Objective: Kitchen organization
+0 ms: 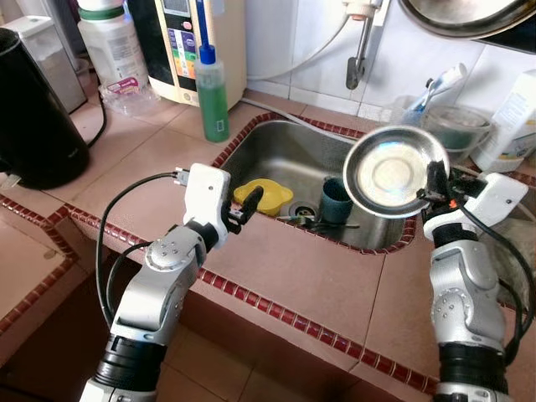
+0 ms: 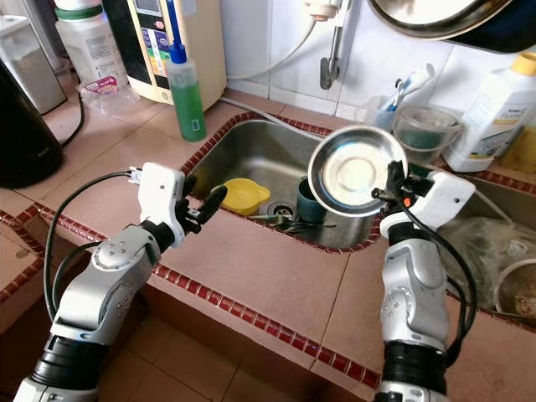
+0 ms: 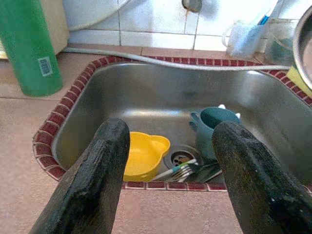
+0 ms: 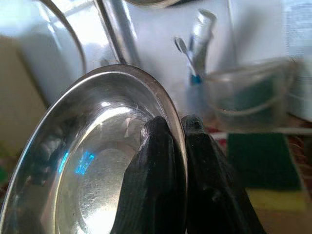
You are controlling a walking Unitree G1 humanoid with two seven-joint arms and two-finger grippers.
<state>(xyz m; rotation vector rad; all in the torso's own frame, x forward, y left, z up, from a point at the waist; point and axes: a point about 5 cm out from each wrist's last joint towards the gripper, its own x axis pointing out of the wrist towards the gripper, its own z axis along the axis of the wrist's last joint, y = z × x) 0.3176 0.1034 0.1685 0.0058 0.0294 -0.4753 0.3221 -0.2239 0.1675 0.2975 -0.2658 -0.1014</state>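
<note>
Gripping the rim of a steel bowl (image 1: 395, 171), the right hand (image 1: 435, 191) holds it tilted at the frame's right, above the sink (image 1: 276, 155). Left hand (image 1: 243, 209) hovers released at centre-left, near a yellow bowl (image 1: 272, 194) and teal cup (image 1: 337, 199).

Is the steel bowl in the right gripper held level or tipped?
Tipped. The steel bowl stands on edge above the sink; the right gripper pinches its rim.
</note>
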